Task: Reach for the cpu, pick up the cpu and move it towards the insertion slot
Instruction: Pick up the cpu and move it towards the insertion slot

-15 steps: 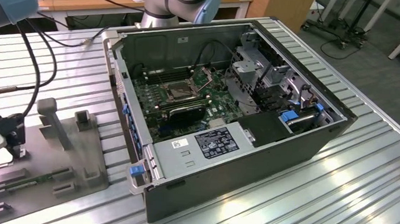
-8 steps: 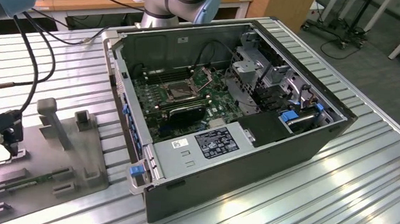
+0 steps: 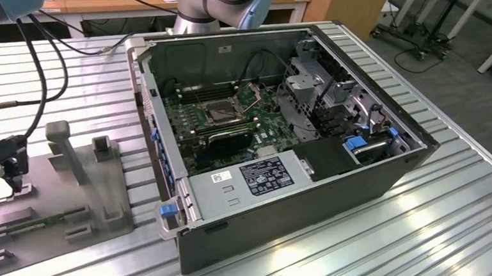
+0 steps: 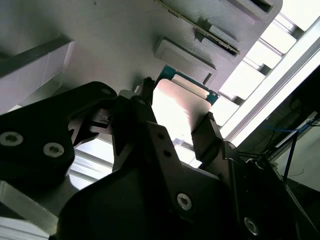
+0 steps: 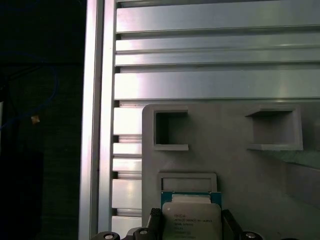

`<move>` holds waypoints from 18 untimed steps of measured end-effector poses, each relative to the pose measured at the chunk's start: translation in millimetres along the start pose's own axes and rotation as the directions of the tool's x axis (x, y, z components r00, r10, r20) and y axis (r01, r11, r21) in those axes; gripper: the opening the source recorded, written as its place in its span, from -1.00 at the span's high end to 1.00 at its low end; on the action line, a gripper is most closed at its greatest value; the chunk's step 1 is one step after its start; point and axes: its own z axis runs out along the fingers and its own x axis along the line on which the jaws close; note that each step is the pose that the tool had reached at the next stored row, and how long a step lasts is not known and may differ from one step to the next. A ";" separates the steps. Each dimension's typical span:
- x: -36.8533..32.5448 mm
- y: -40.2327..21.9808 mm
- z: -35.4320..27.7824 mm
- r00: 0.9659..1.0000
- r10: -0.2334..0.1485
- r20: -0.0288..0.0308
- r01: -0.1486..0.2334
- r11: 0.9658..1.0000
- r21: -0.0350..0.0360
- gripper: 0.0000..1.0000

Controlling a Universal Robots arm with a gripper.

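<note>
The black gripper (image 4: pixel 176 119) is closed about half of the way. Its two fingers (image 4: pixel 207 132) press against two opposite sides of the cpu (image 4: pixel 175 100), a small flat square chip with a pale shiny metal top and a thin green edge. In the first wrist view the cpu (image 5: pixel 191 220) sits right between the fingers (image 5: pixel 156 220), and the gripper (image 5: pixel 191 226) has hold of it. I cannot tell if the chip is lifted or if it rests on the tray. Right under the gripper is the grey plastic fixture tray (image 5: pixel 230 170). Just past the chip the tray has a low flat frame (image 5: pixel 187 181), and a bit further on it has two square pockets (image 5: pixel 170 131). In the exterior view the gripper (image 3: pixel 14 181) is low over one end of the tray (image 3: pixel 97 199), and tall grey upright blocks (image 3: pixel 61 146) stand near it. The tray lies on a ribbed silver metal surface (image 3: pixel 410 244). Further off, to the exterior view's right of the gripper, a big black computer case (image 3: pixel 311 193) lies open on that surface. Inside it is a green board (image 3: pixel 187 125). On that board is the insertion slot (image 3: pixel 217 112), a square socket with a dark middle and a thin silver frame, well apart from the gripper and the chip.
</note>
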 end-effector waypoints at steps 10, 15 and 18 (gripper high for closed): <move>0.0 0.3 -6.9 1.000 0.000 0.000 0.000 1.000 0.000 -0.09; 0.0 0.3 -7.3 1.000 0.000 0.000 0.000 1.000 -0.001 -0.09; 0.0 0.3 -9.1 1.000 0.000 0.000 0.000 1.000 -0.001 -0.09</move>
